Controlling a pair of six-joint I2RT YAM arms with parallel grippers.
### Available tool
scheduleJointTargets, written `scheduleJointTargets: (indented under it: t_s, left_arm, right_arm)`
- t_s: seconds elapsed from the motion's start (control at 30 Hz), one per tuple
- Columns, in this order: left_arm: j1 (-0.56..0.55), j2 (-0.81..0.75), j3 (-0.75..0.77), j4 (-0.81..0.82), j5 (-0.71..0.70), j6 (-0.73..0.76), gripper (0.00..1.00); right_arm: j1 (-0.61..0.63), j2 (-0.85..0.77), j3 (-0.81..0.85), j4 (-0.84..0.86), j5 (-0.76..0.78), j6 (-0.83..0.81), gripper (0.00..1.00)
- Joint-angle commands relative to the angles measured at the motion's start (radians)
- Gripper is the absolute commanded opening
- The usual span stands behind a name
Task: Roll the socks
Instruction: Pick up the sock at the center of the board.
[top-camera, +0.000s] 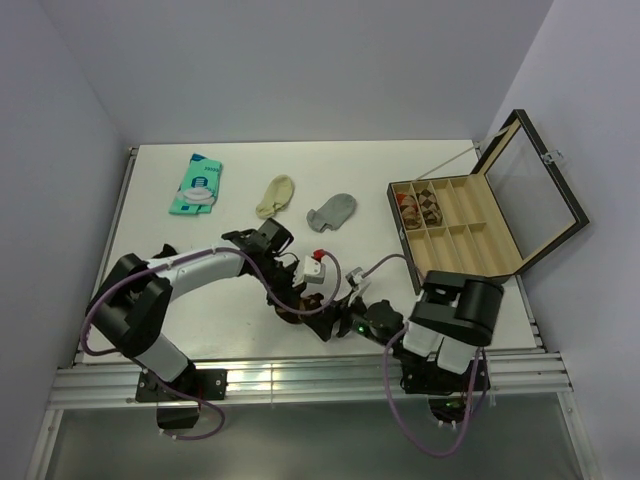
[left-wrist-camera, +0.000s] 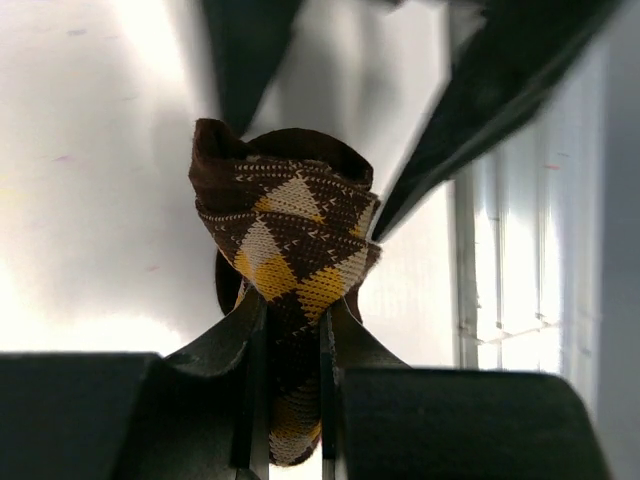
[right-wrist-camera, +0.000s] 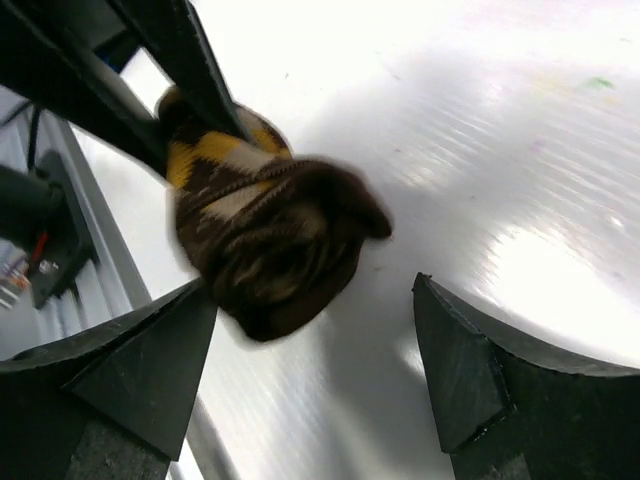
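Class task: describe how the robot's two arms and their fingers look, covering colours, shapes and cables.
The left arm and right arm both have black joints and white shells. Purple-grey cables loop along each. The left fingers and right fingers are dark, matte and wedge-shaped.

Sock (left-wrist-camera: 285, 240) in left pincer (left-wrist-camera: 292, 320), near right pincer (right-wrist-camera: 312, 295)

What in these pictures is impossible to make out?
Left wrist view: the argyle sock's lower end is partly hidden by the left gripper's fingers.
Right wrist view: the sock's pattern is blurred.
Top view: the sock is mostly hidden beneath the two wrists.
Top view: the box's contents are too small to count.
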Motion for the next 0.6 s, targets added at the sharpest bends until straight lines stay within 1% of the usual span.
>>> scheduleJointTargets:
  t_s: [0.0,0.03,0.07,0.1,0.13,0.17,0.2,0.23,0.27,0.3,0.33,0.37,0.4,0.47,0.5,0.57]
  left_arm:
    - [-0.003,-0.067,-0.015,0.159,-0.095,-0.127,0.00]
    - [-0.002,-0.076,-0.020,0.181,-0.124,-0.162,0.00]
    - [-0.002,-0.085,-0.020,0.198,-0.146,-0.162,0.00]
    - [0.001,-0.108,-0.019,0.233,-0.194,-0.197,0.00]
    - [0.004,-0.119,-0.019,0.256,-0.221,-0.217,0.00]
    - [0.006,-0.131,-0.019,0.277,-0.248,-0.239,0.00]
    - [0.008,-0.148,-0.012,0.308,-0.303,-0.270,0.00]
    - [0.009,-0.154,-0.008,0.325,-0.328,-0.288,0.00]
    - [0.009,-0.160,-0.003,0.339,-0.359,-0.319,0.00]
    - [0.009,-0.170,0.000,0.356,-0.377,-0.330,0.00]
    - [0.009,-0.176,0.008,0.386,-0.409,-0.340,0.00]
    - [0.009,-0.182,0.011,0.406,-0.428,-0.365,0.00]
    - [0.009,-0.193,0.017,0.425,-0.445,-0.382,0.00]
    - [0.009,-0.200,0.024,0.463,-0.494,-0.412,0.00]
    - [0.008,-0.208,0.029,0.472,-0.511,-0.423,0.00]
    - [0.008,-0.217,0.024,0.506,-0.567,-0.448,0.01]
  right_arm:
    - [-0.015,-0.169,-0.117,0.008,0.076,0.099,0.86]
    - [-0.018,-0.284,-0.086,-0.185,0.104,0.131,0.86]
    - [-0.028,-0.285,-0.053,-0.273,0.128,0.142,0.86]
    - [-0.033,-0.408,-0.033,-0.359,0.145,0.147,0.86]
    - [-0.033,-0.467,0.019,-0.458,0.204,0.174,0.86]
    - [-0.033,-0.537,0.050,-0.675,0.242,0.200,0.86]
    - [-0.033,-0.637,0.107,-0.767,0.271,0.257,0.86]
    - [-0.033,-0.685,0.144,-0.867,0.309,0.302,0.87]
    - [-0.035,-0.713,0.182,-1.047,0.356,0.338,0.87]
    - [-0.033,-0.727,0.223,-1.117,0.366,0.366,0.87]
    - [-0.033,-0.725,0.309,-1.187,0.371,0.429,0.87]
    - [-0.027,-0.715,0.351,-1.297,0.398,0.463,0.87]
    - [-0.021,-0.699,0.419,-1.344,0.415,0.534,0.87]
    - [-0.007,-0.669,0.461,-1.421,0.443,0.601,0.89]
    - [-0.007,-0.672,0.477,-1.433,0.449,0.668,0.92]
    - [-0.009,-0.704,0.472,-1.455,0.464,0.748,0.93]
